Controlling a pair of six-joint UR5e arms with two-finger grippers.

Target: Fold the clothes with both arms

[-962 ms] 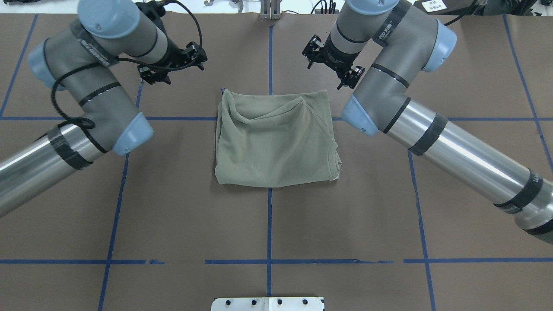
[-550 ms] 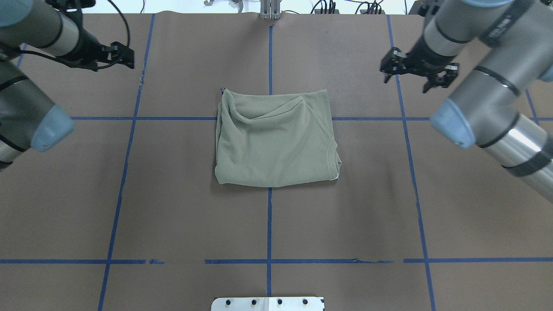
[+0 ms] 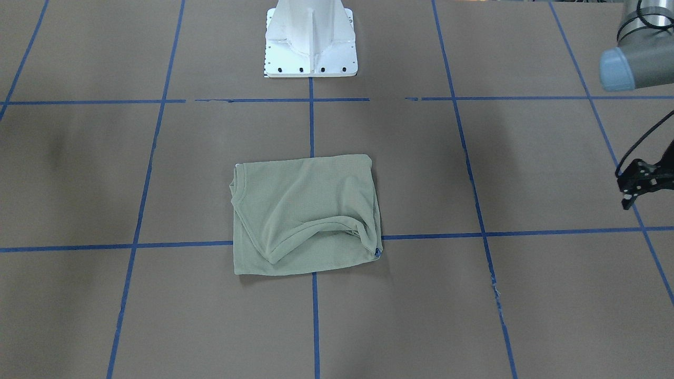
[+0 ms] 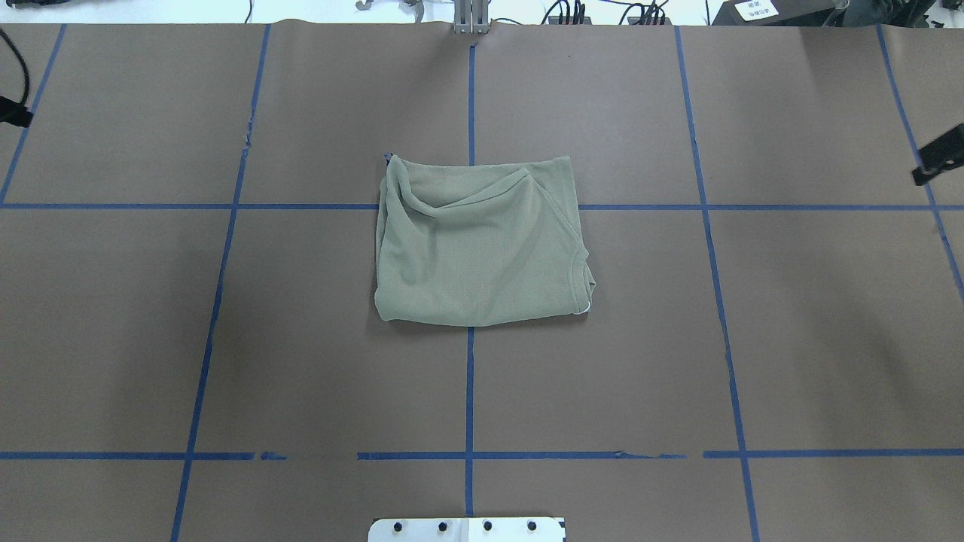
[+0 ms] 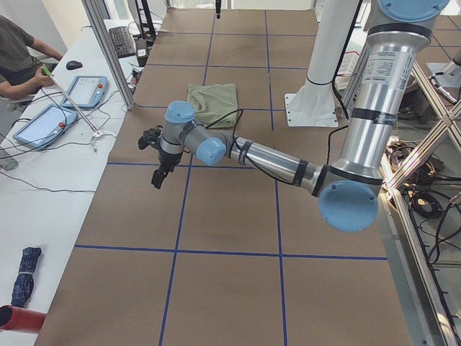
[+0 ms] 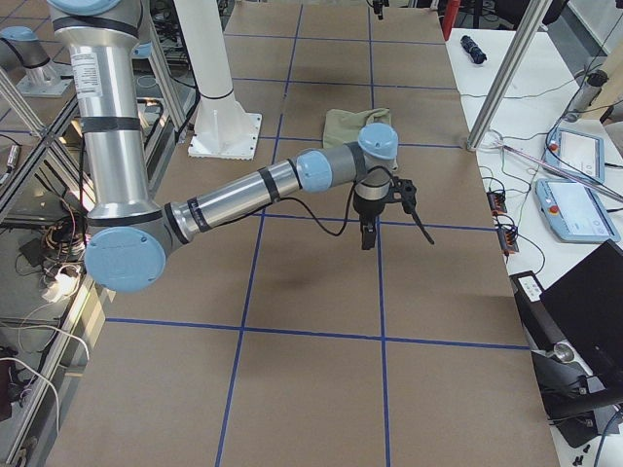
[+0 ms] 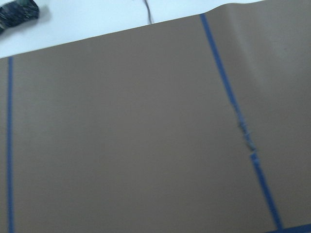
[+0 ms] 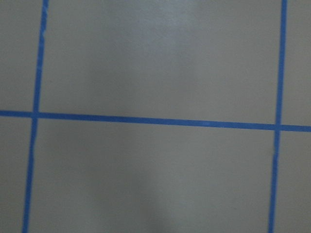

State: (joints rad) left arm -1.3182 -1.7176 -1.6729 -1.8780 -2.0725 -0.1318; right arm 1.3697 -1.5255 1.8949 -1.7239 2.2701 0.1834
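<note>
Across the brown, blue-taped table (image 4: 301, 339), a silver-grey tubular left arm (image 5: 274, 162) and right arm (image 6: 243, 190) reach wide.
At frame centre lies 1 folded sage-green knit shirt (image 4: 474, 256), well apart from both; the black left gripper (image 3: 634, 187) and right gripper (image 4: 938, 159) sit at the frame's side edges, cut off, so I cannot tell how their jaws stand.

Surface (image 4: 301, 339): brown paper cover, blue tape grid (image 4: 469, 391), a few gaps in the tape on the robot side. White pedestal (image 3: 310, 42) bolted at one edge. White bench (image 5: 43, 166) alongside w/ tablets (image 5: 88, 90), keyboard (image 5: 121, 41), mouse (image 5: 73, 65), loose cables. Person (image 5: 18, 58) seated at bench. Aluminium post (image 5: 108, 50) at bench edge. Folded umbrella (image 5: 25, 277) at bench end. Light even, shadows soft.
</note>
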